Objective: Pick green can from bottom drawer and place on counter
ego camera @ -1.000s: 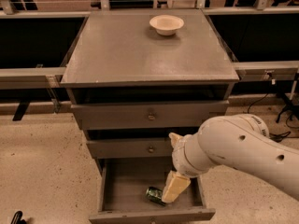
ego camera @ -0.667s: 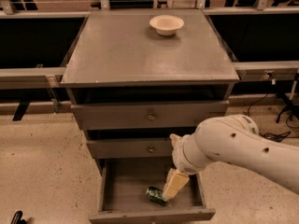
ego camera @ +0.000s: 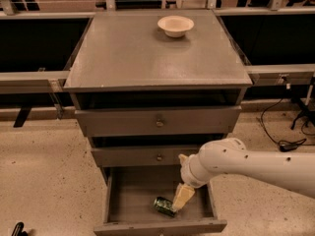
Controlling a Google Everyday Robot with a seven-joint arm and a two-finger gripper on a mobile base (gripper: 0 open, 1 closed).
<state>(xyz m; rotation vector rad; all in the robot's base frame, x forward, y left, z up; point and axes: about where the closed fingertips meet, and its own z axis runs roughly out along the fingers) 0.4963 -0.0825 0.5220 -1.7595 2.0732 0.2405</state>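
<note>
The green can (ego camera: pixel 164 206) lies on its side on the floor of the open bottom drawer (ego camera: pixel 132 196), near its front middle. My gripper (ego camera: pixel 181 198) reaches down into the drawer from the right, its cream tip against the can's right end. The white arm (ego camera: pixel 246 163) comes in from the right edge and hides the drawer's right rear part. The counter (ego camera: pixel 147 58) is the grey top of the cabinet, well above the gripper.
A cream bowl (ego camera: pixel 175 25) stands at the back of the counter, right of middle. The two knobbed drawers (ego camera: pixel 158 122) above are slightly ajar. Black cables (ego camera: pixel 285 142) lie on the floor at the right. Metal rails run on both sides of the cabinet.
The arm has sunk a little and lies flatter. The gripper stays at the can's right end, and the can has not moved.
</note>
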